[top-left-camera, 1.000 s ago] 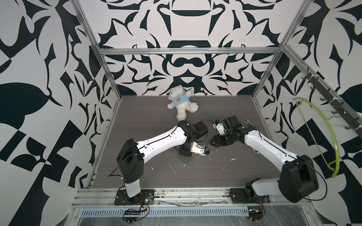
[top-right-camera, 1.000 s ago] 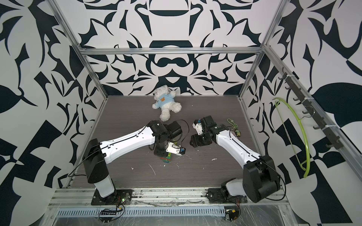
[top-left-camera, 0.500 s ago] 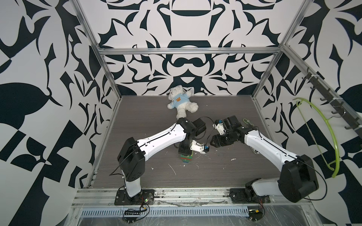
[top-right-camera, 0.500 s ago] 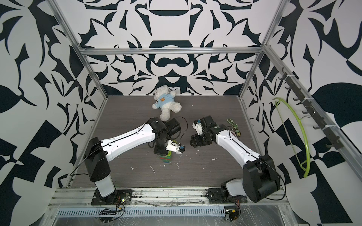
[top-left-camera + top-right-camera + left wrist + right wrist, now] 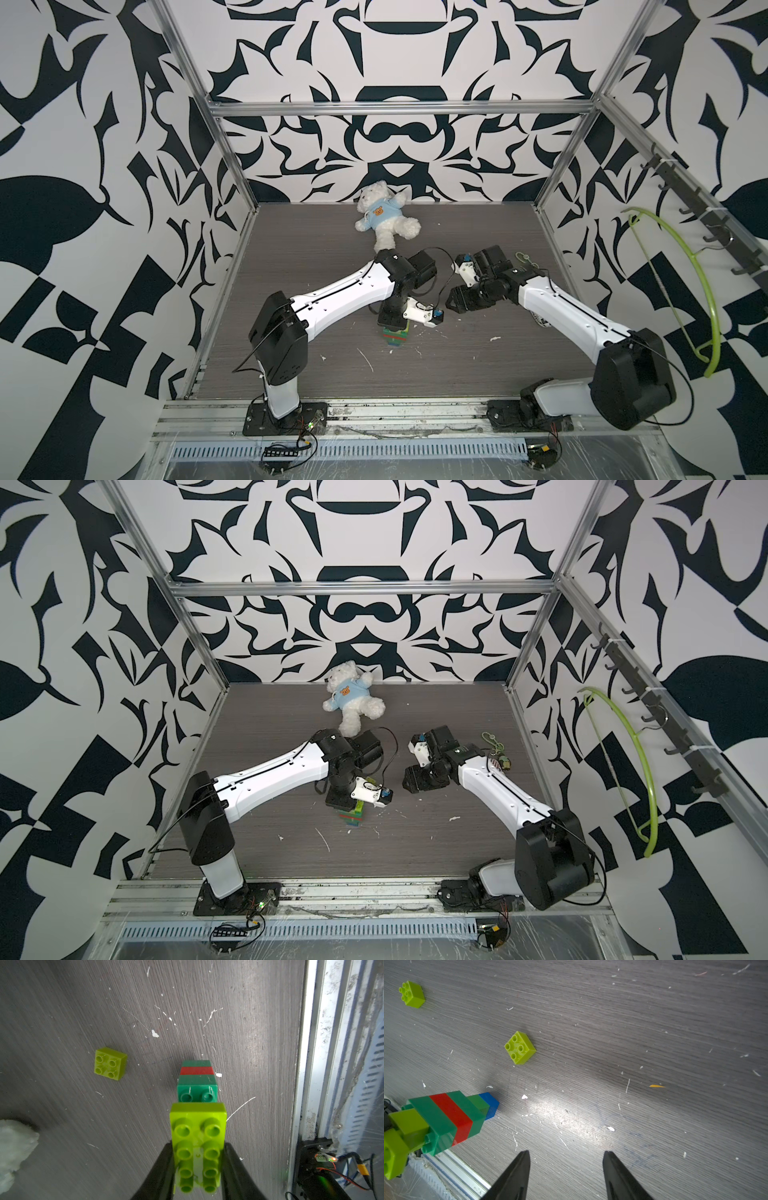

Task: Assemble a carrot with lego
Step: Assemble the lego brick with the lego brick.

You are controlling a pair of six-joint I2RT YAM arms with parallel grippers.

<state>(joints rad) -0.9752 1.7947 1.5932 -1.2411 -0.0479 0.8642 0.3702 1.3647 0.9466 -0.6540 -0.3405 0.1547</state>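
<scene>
Carrot [image 5: 395, 337] stands upright nr the middle of the bench [image 5: 316, 257], a bit toward the front rail, blue tip down & apparently touching the wood. From the tip up: small blue brick, narrow green one, then wider dk green, red & dk green bands, w/ lime green on top. Two dk green studs show bare beside the lime part. Topmost is a long lime brick [image 5: 198, 1126], 2 x 4 studs, which seems to overhang the stack on one side. Left end effector [image 5: 197, 1145] is closed on that brick, its fingers [image 5: 166, 1159] pressed vs. the long sides, so it grips the carrot by its top. Right end effector [image 5: 566, 1152] hangs near, partly open, nothing btwn its tips. Loose lime brick [image 5: 520, 1047], 2 x 2 studs, lies flat, studs up, near the tip. A second loose brick [image 5: 412, 994] lies farther off. White teddy bear [image 5: 384, 218] is at the back wall, well apart.
</scene>
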